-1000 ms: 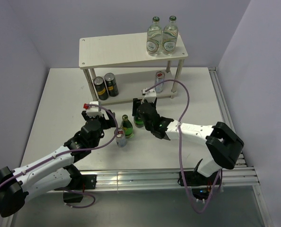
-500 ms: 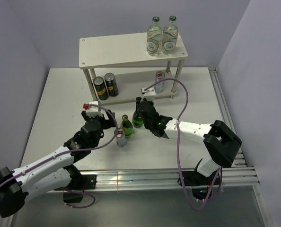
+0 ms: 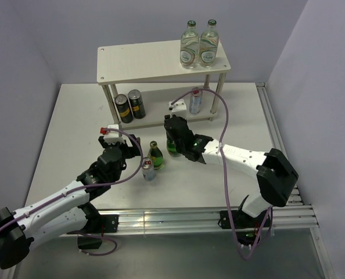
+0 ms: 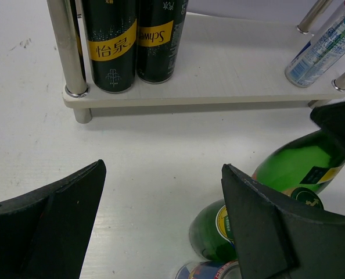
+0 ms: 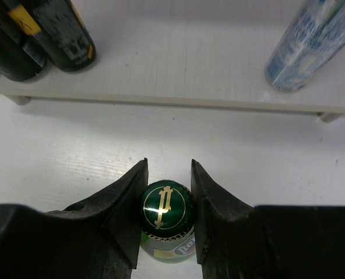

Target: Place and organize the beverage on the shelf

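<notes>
Right wrist view, and your right gripper (image 5: 168,177) has the green bottle (image 5: 165,224) dead centre. Its two fingers (image 5: 126,197) are pressed against either side of the bottle's top, pinching it. You're looking straight down on the cap (image 5: 165,208), dark green with a gold emblem, and a sliver of yellow label shows just under it.

From the left wrist that same bottle (image 4: 303,165) leans over, glossy green glass with a yellow band. On the top camera it sits low over the table (image 3: 74,128), just in front of the shelf (image 3: 161,65). You can't tell whether its base touches down.

Your left gripper (image 4: 162,174) is spread wide, with nothing between its fingers. The second green bottle (image 4: 210,232) stands close by its right-hand finger, and a silver can (image 4: 207,270) with a red top is just beside that bottle.

Up on the shelf, two clear bottles (image 3: 189,45) with green caps stand side by side at the right end of the top board. On the lower board, two dark cans (image 3: 129,106) with yellow bands stand at the left and a pale can (image 3: 195,101) with blue print at the right.
</notes>
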Action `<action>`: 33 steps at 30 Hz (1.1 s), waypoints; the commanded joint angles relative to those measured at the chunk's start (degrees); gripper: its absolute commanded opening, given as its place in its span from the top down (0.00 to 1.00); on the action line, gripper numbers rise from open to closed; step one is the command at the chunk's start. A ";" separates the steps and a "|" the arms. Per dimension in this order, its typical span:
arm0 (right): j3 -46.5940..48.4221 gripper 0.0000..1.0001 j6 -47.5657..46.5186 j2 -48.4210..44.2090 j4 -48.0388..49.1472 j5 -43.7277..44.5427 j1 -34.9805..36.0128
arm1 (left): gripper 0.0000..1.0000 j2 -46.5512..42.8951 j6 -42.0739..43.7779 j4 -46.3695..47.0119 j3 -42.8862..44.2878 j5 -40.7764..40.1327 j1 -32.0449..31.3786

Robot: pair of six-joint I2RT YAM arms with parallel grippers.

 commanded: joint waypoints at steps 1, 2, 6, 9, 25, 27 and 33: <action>11.79 1.00 -3.59 -7.25 2.39 2.99 0.11 | 0.12 -1.04 0.04 0.81 1.14 -1.00 -0.12; 13.73 1.00 -4.20 -7.43 1.07 3.08 0.19 | 0.12 -0.96 -0.05 0.99 1.14 -1.09 -0.12; 24.72 1.00 -6.14 -8.13 -8.15 3.00 0.72 | 0.12 -0.78 -0.05 0.99 1.14 -1.35 -0.12; 33.24 1.00 -7.45 -7.70 -12.72 1.16 1.16 | 0.12 -0.78 -0.05 1.08 1.14 -1.44 -0.12; 84.86 1.00 -23.71 15.24 -21.19 -12.91 1.42 | 0.13 -0.17 -0.05 1.17 1.14 -1.00 -0.03; 85.55 1.00 -25.56 16.38 -18.21 -14.05 0.90 | 0.13 0.10 -0.13 1.17 1.23 -1.00 -0.12; 89.95 1.00 -32.32 21.13 -11.53 -16.25 -1.21 | 0.13 0.71 -0.13 1.26 1.40 -0.91 -0.12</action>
